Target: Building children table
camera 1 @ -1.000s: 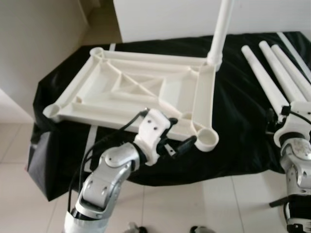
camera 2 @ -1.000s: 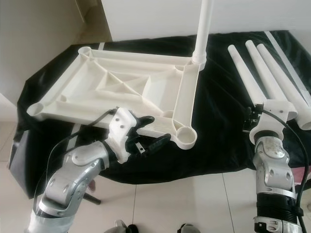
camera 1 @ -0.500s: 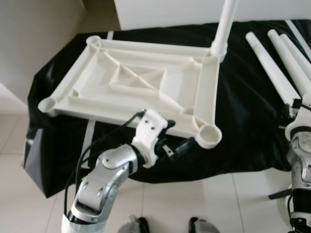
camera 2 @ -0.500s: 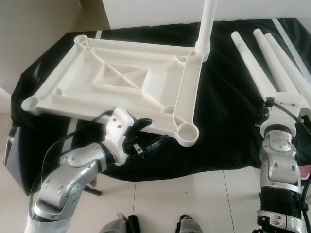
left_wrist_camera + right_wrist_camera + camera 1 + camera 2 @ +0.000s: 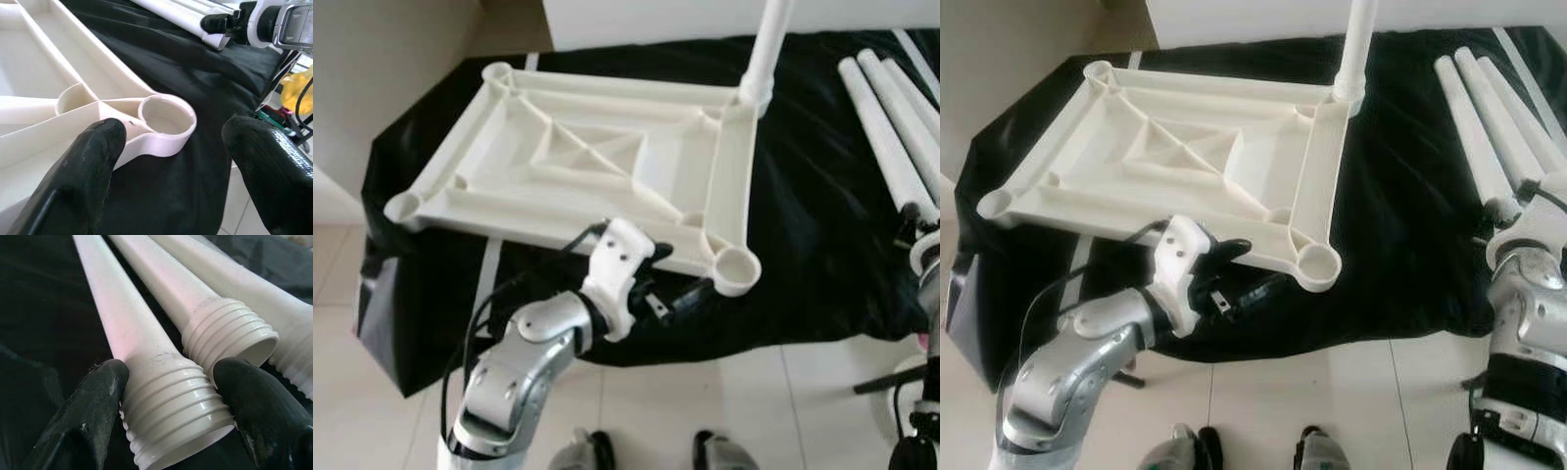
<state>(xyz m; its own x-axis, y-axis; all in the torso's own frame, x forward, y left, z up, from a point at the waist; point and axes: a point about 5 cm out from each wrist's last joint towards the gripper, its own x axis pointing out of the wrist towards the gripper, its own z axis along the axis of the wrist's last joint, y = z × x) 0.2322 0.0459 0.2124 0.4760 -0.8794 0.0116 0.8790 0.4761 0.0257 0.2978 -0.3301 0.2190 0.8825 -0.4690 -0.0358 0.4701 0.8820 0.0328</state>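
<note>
The white children's table top [image 5: 587, 166] lies upside down on a black cloth. One white leg [image 5: 1359, 49] stands screwed into its far right corner. My left gripper [image 5: 176, 134] is open, just in front of the empty threaded socket [image 5: 164, 115] at the near right corner, seen too from the head as left gripper [image 5: 677, 274]. Three loose legs [image 5: 1474, 117] lie side by side on the right. My right gripper [image 5: 171, 377] is open, and its fingers [image 5: 93, 401] straddle the threaded end of the nearest leg [image 5: 142, 328].
The black cloth [image 5: 1400, 196] drapes over the low stand's front edge down to a pale tiled floor [image 5: 1263, 401]. A white wall panel [image 5: 646, 20] runs behind. My own feet [image 5: 1185, 450] show at the bottom. A yellow object [image 5: 298, 83] lies beyond the cloth.
The camera has shifted and tilted down, so more of my feet now shows. My right gripper has moved up to the legs' threaded ends. My left gripper stays open by the corner socket.
</note>
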